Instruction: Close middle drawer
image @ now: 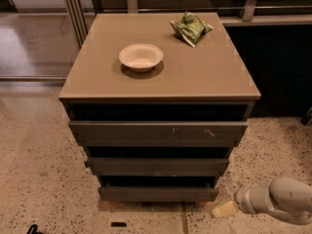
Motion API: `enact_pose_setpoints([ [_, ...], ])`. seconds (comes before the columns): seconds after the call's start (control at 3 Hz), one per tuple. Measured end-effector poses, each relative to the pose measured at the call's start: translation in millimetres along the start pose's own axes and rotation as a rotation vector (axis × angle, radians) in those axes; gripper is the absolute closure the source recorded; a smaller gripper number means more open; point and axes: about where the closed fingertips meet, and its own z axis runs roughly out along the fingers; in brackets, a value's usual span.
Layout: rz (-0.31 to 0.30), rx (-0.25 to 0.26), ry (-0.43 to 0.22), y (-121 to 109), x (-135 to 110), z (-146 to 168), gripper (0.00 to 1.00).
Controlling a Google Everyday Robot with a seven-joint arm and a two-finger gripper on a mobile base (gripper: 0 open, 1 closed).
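- Standing on a speckled floor [39, 169]: one low grey-brown cabinet [161, 82] with three drawers, each showing a dark gap above its front.
- Middle drawer [157, 166]: plain front panel of medium width with no handle. It sits between the wider, scuffed top drawer [158, 130] and the shorter bottom drawer [158, 194], and is pulled out of the cabinet, not yet shut. Its contents cannot be seen.
- Gripper [224, 209]: low at the lower right, near the floor and just beside the bottom drawer's right corner. It is below the middle drawer and apart from every front. Whether the claw is wide or narrow cannot be told, and nothing shows in it.
- Arm [280, 201]: white, entering from the right edge.
- Cabinet top: a white bowl [141, 57] left of centre and a crumpled green bag [191, 27] at the back right, both well apart from the drawers.
- Handling, by judgement: probably a stiff box on runners that slides under a steady push. The front offers nothing to grasp, so contact belongs flat on the panel near its middle — an off-centre push may skew it. The smooth face may let the claw slip if it meets the panel at an angle.
- Next move, by judgement: raise the gripper to the level of the panel, then press inward.
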Motion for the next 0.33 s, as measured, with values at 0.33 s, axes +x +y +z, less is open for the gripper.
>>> enact_pose_setpoints([
  [0.33,0.0,0.0,0.0,0.0,0.0,0.0,0.0],
])
